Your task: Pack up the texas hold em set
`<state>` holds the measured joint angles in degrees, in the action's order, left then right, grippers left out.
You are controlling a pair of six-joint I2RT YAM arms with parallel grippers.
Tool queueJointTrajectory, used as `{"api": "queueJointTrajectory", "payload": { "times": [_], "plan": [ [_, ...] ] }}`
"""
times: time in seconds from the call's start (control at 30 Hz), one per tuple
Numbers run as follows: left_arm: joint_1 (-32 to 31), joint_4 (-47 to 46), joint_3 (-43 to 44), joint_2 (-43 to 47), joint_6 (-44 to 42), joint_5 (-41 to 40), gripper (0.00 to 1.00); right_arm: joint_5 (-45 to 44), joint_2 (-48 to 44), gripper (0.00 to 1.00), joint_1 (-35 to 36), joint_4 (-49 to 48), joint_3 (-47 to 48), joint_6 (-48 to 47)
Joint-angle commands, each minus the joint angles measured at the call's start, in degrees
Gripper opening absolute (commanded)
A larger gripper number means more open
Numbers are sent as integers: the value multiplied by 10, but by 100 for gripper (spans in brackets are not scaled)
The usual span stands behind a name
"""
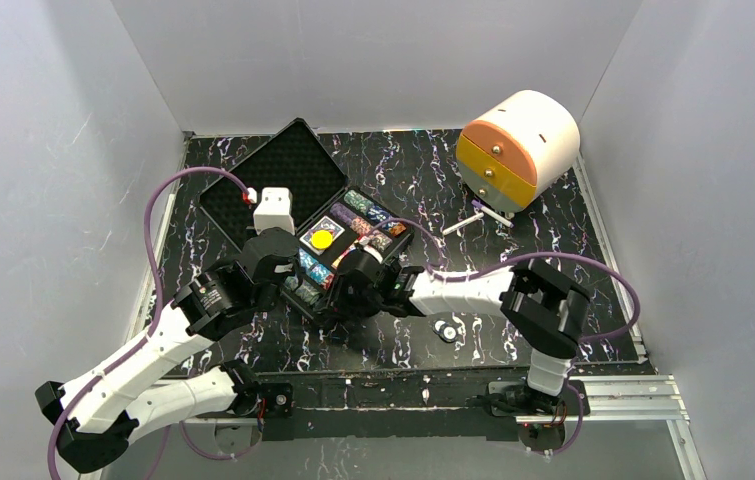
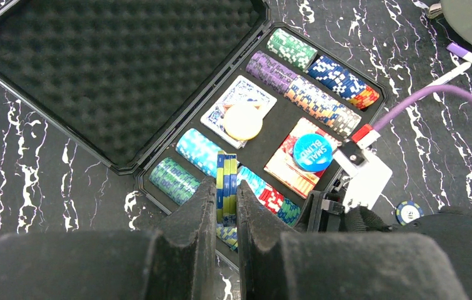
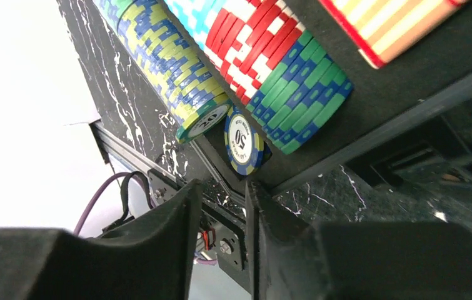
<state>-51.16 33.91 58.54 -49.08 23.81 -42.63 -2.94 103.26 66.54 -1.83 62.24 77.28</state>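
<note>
The black case (image 1: 283,165) lies open, its foam lid (image 2: 120,69) flat to the left. Rows of poker chips (image 2: 321,100) fill the tray, along with two card decks. One deck carries a yellow button (image 2: 243,120), the other a blue small-blind button (image 2: 312,153). My left gripper (image 2: 227,201) is shut on a few blue-and-yellow chips (image 2: 227,178), held on edge over the tray's near row. My right gripper (image 3: 219,206) is slightly open and empty at the case's near corner. A blue-and-yellow 50 chip (image 3: 244,144) stands just beyond its fingertips.
Two loose chips lie on the marbled table right of the case and one also shows in the left wrist view (image 2: 408,212). An orange-and-white drawer unit (image 1: 518,148) stands at the back right, with a white pen (image 1: 473,218) in front of it.
</note>
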Motion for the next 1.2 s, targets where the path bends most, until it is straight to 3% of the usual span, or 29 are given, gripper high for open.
{"api": "queueJointTrajectory", "payload": {
  "times": [0.0, 0.17, 0.43, 0.5, 0.6, 0.67, 0.83, 0.97, 1.07, 1.17],
  "plan": [
    [2, 8, -4, 1, 4, -15, 0, -39, -51, 45, -5, 48, -1, -33],
    [1, 18, 1, 3, 13, -15, 0, -59, -75, 61, -6, 88, 13, -61],
    [1, 0, 9, 6, 5, -22, 0, -32, -31, 67, -3, 104, 61, -70],
    [1, -3, 10, 6, 1, -20, 0, -34, -19, 65, -1, 104, 71, -72],
    [1, -5, 9, 7, 0, -15, 0, -46, -2, 49, 2, 118, 91, -85],
    [1, -9, 7, 7, 0, -9, 0, -62, 11, 44, 6, 142, 107, -91],
    [2, -17, 1, 7, -2, -4, 0, -106, 26, 47, 22, 171, 142, -130],
    [2, -22, 4, 9, -9, -12, 0, -122, 39, 39, 24, 190, 174, -196],
    [1, -24, 11, 11, -18, -21, 0, -120, 24, 37, 25, 172, 168, -270],
    [1, -26, 20, 11, -31, -30, 0, -72, -4, 45, 24, 128, 146, -403]
  ]
}}
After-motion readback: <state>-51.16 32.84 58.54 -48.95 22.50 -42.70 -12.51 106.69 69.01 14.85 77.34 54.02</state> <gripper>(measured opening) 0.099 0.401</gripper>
